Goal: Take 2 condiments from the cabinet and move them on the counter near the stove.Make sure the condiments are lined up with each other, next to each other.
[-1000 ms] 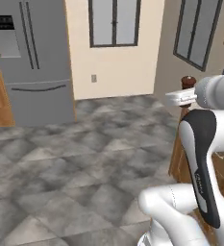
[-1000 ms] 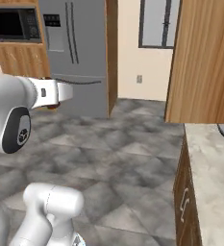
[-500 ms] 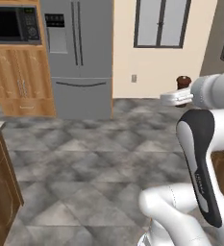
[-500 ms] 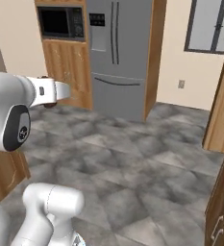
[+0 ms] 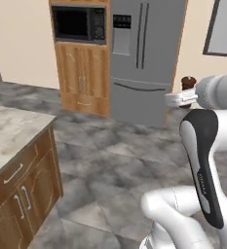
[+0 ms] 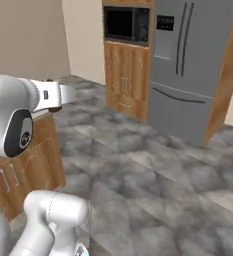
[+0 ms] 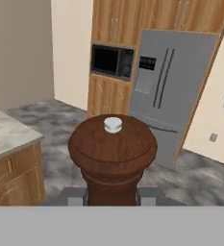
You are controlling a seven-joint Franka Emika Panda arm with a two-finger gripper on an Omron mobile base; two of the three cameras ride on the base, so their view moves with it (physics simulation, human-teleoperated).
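**Dark shaker held in the pincer above the kitchen floor**

Nearest to us in the hand view stands the dark reddish-brown shaker [image 7: 112,156], upright, its round top with a small pale cap facing us. We see the pincer [image 7: 112,196] nearly closed around its lower body, a grey finger pressed against each side. In the left base view we make out the same shaker [image 5: 187,85] as a small dark knob sticking up from the pincer [image 5: 179,99] at the end of the white arm, raised well above the grey tiled floor [image 5: 115,160]. In the right base view the arm's end [image 6: 55,95] reaches out toward the room, and we cannot tell the shaker apart there.

To the left, close by, we have the bench [image 5: 8,131] with its beige-grey marbled top over brown wooden cupboard doors and a drawer front. Nothing we can see stands on the part of it that shows.

Farther off, across the floor, a tall wooden unit [image 5: 83,75] holds a black microwave [image 5: 80,23]. Just beside it, on its right, stands the grey double-door fridge [image 5: 144,58]. Beyond the fridge we catch the edge of a dark-framed window [image 5: 224,29] in the cream wall.
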